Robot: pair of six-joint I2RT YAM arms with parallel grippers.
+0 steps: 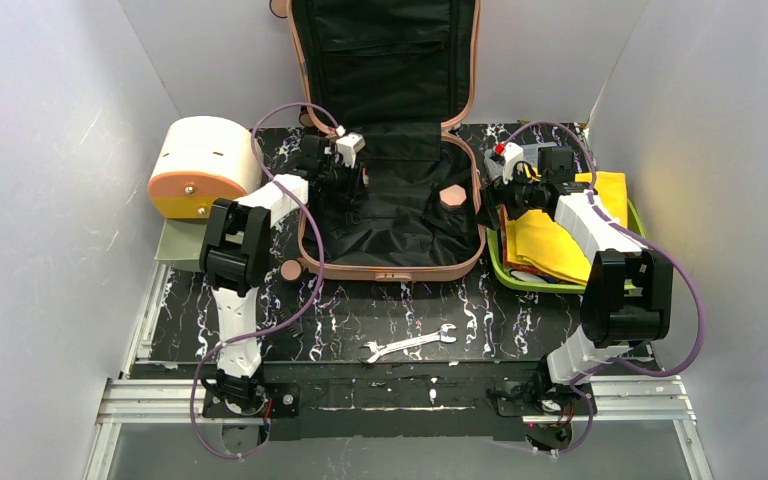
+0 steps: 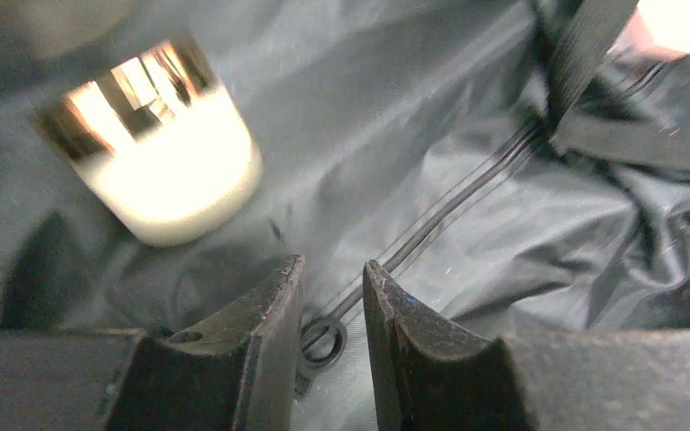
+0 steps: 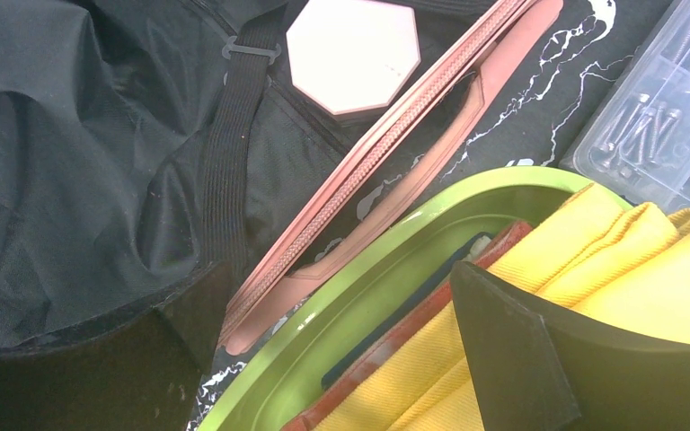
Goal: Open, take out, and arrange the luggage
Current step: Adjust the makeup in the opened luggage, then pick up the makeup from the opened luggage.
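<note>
Left gripper [image 2: 332,269], jaws narrowly parted, sits over a zipper pull ring [image 2: 323,339] on the black lining [image 2: 467,117] of the luggage [image 1: 400,225]; whether it pinches the ring cannot be told. Right gripper [image 3: 332,269], jaws spread wide and empty, hangs above the luggage rim and the lime-green tray [image 3: 467,193]. The luggage lies open at the back of the table [image 1: 520,320], its lid [image 1: 385,60] upright.
</note>
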